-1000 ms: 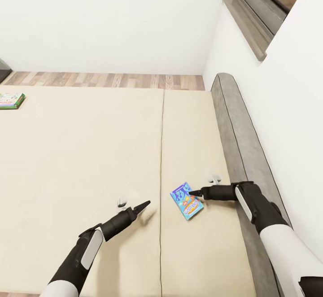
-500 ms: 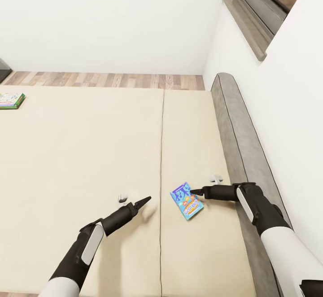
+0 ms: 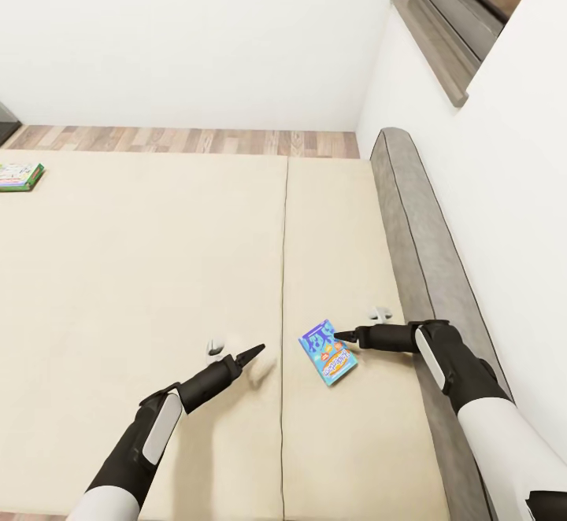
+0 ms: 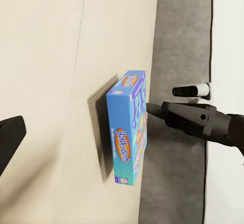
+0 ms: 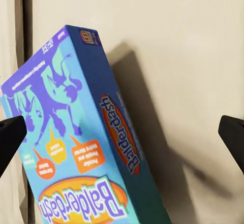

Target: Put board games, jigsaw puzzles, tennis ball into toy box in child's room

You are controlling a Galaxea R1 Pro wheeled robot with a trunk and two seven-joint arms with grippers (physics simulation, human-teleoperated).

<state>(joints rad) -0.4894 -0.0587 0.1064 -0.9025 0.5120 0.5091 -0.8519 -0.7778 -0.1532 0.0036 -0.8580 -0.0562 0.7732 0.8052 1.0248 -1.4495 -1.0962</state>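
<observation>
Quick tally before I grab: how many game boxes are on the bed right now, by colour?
Blue game box: 1, flat on the bed near the right gripper
Green-edged game box: 1, at the bed's far left edge
Total: 2

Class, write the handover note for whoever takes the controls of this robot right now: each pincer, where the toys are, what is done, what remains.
Right pincer: open, tips at the edge of the blue board game on the bed; nothing gripped.
Left pincer: above the mattress, left of the blue game, holding nothing; whether it is open is unclear.
Second board game: far left edge of the bed, untouched.
Done: neither bed game has been picked up.
Left: grip the blue game, fetch the other, carry both to the toy box, then pack the remaining toys.
</observation>
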